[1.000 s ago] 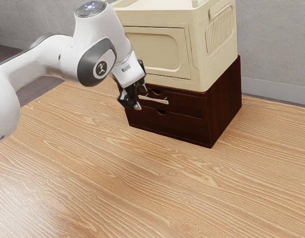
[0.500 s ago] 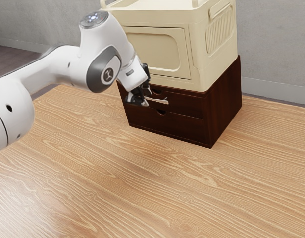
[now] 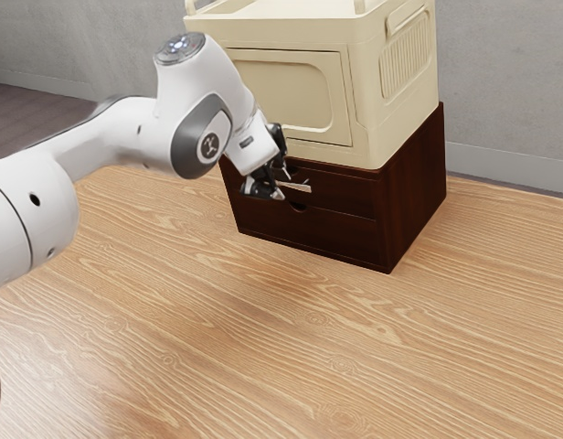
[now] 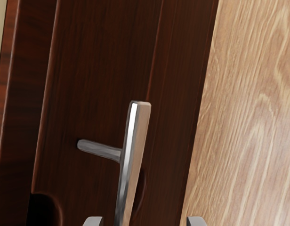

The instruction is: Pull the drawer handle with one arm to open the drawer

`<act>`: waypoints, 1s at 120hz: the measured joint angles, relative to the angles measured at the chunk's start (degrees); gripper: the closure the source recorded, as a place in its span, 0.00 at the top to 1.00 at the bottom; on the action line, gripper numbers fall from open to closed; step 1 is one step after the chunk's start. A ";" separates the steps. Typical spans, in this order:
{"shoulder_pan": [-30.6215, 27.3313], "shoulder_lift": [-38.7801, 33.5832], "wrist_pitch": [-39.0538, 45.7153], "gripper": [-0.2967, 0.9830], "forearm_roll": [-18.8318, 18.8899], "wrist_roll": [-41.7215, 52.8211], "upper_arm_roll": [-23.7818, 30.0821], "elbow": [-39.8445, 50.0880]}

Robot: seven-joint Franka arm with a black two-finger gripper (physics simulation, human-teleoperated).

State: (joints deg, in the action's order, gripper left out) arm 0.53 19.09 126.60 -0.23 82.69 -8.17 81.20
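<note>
Beside the dark cabinet's front, my gripper [image 3: 283, 183] stands open, its two fingers apart around the near part of the metal handle [image 3: 300, 187]. The handle belongs to the upper drawer [image 3: 345, 190], whose front looks flush with the cabinet. In the wrist view the silver handle bar [image 4: 132, 155] stands off the dark drawer front [image 4: 102, 61] on a post. Its lower end passes between the spread fingertips of the gripper [image 4: 145, 222], closer to one of them. My hand hides part of the handle in the exterior view.
A lower drawer [image 3: 327, 230] sits beneath the upper one. On top of the cabinet rests a large cream box [image 3: 291, 96]. Wooden flooring or tabletop [image 3: 263, 329] spreads out in front, and a grey wall [image 3: 501, 82] rises behind.
My hand has moved toward the exterior view's right, along the cabinet front, and now covers more of the handle. The drawer and cabinet have not moved.
</note>
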 joint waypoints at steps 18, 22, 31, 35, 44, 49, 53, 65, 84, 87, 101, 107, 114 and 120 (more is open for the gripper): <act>0.23 0.03 0.33 0.31 -0.93 0.53 -0.28 0.63; 0.48 -0.29 0.36 0.28 -1.03 0.64 -0.59 0.98; 0.79 -1.94 0.94 0.25 -1.13 0.84 -1.06 3.54; 0.86 -2.60 1.23 0.24 -1.16 0.93 -1.18 4.66; 1.17 -4.32 1.97 0.22 -1.17 1.11 -1.29 7.12; 1.62 -5.49 2.38 0.21 -1.10 1.20 -1.35 8.35; 2.15 -6.54 2.69 0.21 -1.03 1.26 -1.51 9.40; 3.20 -8.70 3.72 0.20 -0.99 1.42 -1.74 12.17; 3.27 -10.54 4.78 0.19 -1.02 1.61 -1.76 15.08; 3.29 -10.90 4.88 0.19 -0.99 1.64 -1.76 15.54; 3.35 -13.54 5.31 0.19 -0.82 1.74 -1.75 18.86; 3.37 -14.64 5.42 0.19 -0.71 1.79 -1.73 20.08; 3.39 -15.72 5.54 0.18 -0.63 1.83 -1.72 21.37; 3.42 -16.57 5.61 0.18 -0.58 1.87 -1.72 22.36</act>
State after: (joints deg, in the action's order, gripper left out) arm 3.95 2.52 132.22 -0.81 84.56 -9.89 103.57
